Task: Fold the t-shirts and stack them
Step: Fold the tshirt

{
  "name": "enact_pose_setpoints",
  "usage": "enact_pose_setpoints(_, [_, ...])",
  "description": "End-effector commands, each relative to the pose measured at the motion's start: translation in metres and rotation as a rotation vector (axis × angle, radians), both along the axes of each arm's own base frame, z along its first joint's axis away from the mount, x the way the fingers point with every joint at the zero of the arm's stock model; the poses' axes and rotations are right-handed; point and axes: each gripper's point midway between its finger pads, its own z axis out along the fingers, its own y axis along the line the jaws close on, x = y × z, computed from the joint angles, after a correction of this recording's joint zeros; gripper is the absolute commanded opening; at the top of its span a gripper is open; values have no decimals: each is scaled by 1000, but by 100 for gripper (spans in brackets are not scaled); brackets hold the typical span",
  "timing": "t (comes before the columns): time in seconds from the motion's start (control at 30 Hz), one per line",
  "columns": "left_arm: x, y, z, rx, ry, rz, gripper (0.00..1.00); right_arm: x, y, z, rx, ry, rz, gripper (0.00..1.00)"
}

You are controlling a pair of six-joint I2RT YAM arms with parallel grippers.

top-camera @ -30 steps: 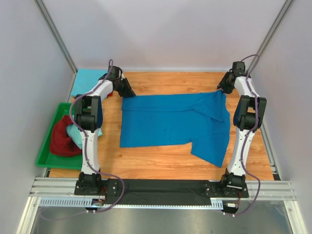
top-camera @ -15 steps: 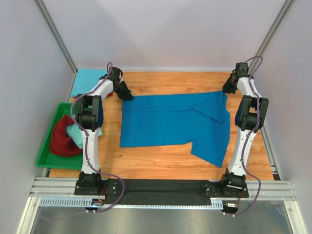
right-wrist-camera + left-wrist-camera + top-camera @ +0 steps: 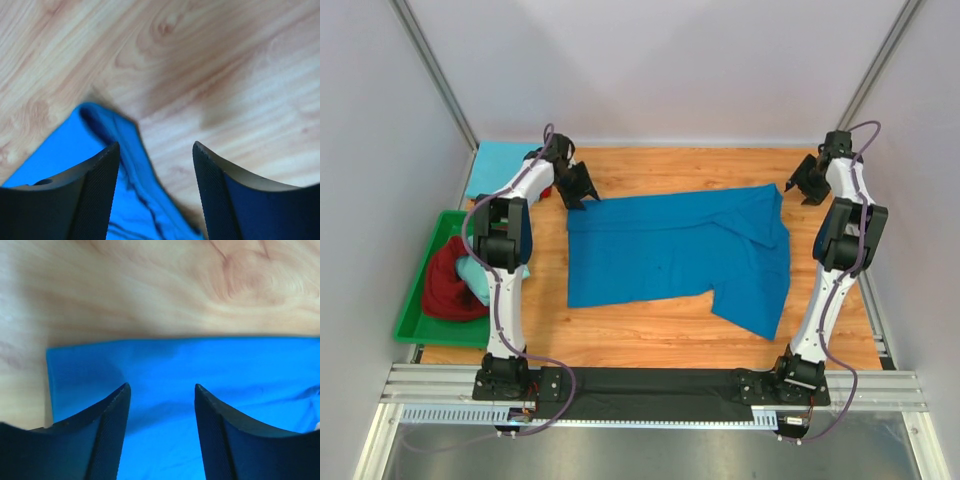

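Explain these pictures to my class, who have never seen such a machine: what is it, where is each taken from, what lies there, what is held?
Two robot arms are bolted at the near edge of a wooden table. One picture looks down from above and behind them; the other two come from a camera on each wrist, so the dark shapes below are that arm's own fingers. A royal blue t-shirt lies spread on it. A green tray at the left holds a maroon shirt and a pale aqua shirt. The left tool and the right tool stand open at the blue shirt's far corners, holding nothing.
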Motion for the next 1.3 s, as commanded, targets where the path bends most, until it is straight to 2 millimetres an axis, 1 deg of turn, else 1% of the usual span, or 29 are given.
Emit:
enact_pose_setpoints(0.0, [-9, -17, 81, 59, -149, -132, 63, -20, 20, 71, -20, -46, 58, 63])
enact_pose_setpoints(0.03, [-12, -20, 97, 69, -180, -156, 63, -24, 36, 95, -15, -92, 82, 63])
enact_pose_setpoints(0.07, [-19, -22, 103, 82, -184, -177, 63, -33, 47, 78, 8, -77, 89, 63])
enact_pose_setpoints(0.1, [-26, -29, 109, 94, -194, -206, 63, -34, 62, 85, 49, -113, 92, 64])
enact_pose_setpoints(0.13, [-33, -31, 122, 108, -226, -237, 63, -35, 85, 92, 69, -145, 132, 65])
enact_pose_setpoints(0.17, [-40, -36, 128, 113, -238, -258, 62, -35, 96, 89, 83, -146, 144, 63])
enact_pose_setpoints(0.2, [-48, -38, 127, 118, -234, -280, 60, -38, 108, 83, 101, -123, 155, 60])
enact_pose_setpoints(0.23, [-58, -47, 141, 124, -273, -327, 58, -40, 126, 79, 106, -97, 176, 56])
enact_pose_setpoints(0.27, [-67, -50, 143, 132, -273, -355, 56, -51, 133, 62, 116, -6, 164, 55])
enact_pose_setpoints(0.3, [-78, -50, 147, 139, -276, -375, 55, -50, 143, 64, 111, 6, 163, 53])
enact_pose_setpoints(0.33, [-88, -57, 148, 142, -283, -423, 53, -51, 149, 59, 130, 35, 122, 47])
enact_pose_setpoints(0.37, [-95, -60, 148, 138, -287, -444, 53, -58, 151, 51, 122, 88, 87, 44])
enact_pose_setpoints(0.4, [-107, -61, 138, 135, -257, -463, 52, -58, 147, 49, 74, 99, 43, 44])
enact_pose_setpoints(0.43, [-115, -60, 144, 135, -270, -467, 50, -56, 154, 48, 71, 97, 37, 44])
enact_pose_setpoints(0.47, [-120, -60, 143, 131, -273, -472, 50, -54, 168, 47, 72, 94, 35, 45])
enact_pose_setpoints(0.5, [-130, -60, 134, 117, -248, -484, 49, -55, 175, 41, 59, 110, 22, 47])
enact_pose_setpoints(0.53, [-134, -60, 141, 107, -271, -486, 49, -51, 173, 42, 36, 103, -5, 50])
enact_pose_setpoints(0.57, [-139, -59, 140, 101, -271, -493, 49, -53, 174, 37, 50, 128, -57, 51])
enact_pose_setpoints(0.6, [-146, -58, 138, 94, -266, -497, 48, -54, 176, 27, 57, 157, -85, 51])
enact_pose_setpoints(0.63, [-149, -57, 138, 93, -262, -496, 48, -53, 177, 25, 66, 169, -109, 51])
enact_pose_setpoints(0.7, [-157, -55, 135, 90, -258, -500, 48, -59, 178, 15, 67, 215, -164, 51])
enact_pose_setpoints(0.77, [-160, -53, 135, 96, -259, -500, 48, -58, 177, 12, 49, 210, -189, 51])
enact_pose_setpoints(0.9, [-160, -50, 138, 110, -271, -508, 47, -52, 178, 7, 58, 199, -221, 50])
enact_pose_setpoints(0.93, [-161, -50, 138, 110, -266, -509, 48, -53, 178, 1, 53, 213, -222, 49])
enact_pose_setpoints(1.0, [-161, -50, 137, 110, -266, -512, 47, -48, 177, 2, 48, 201, -227, 47])
enact_pose_setpoints(1.2, [-160, -52, 131, 111, -251, -527, 47, -46, 175, -6, 41, 217, -239, 38])
enact_pose_setpoints(1.27, [-159, -52, 131, 110, -248, -526, 47, -45, 175, -7, 39, 212, -238, 35])
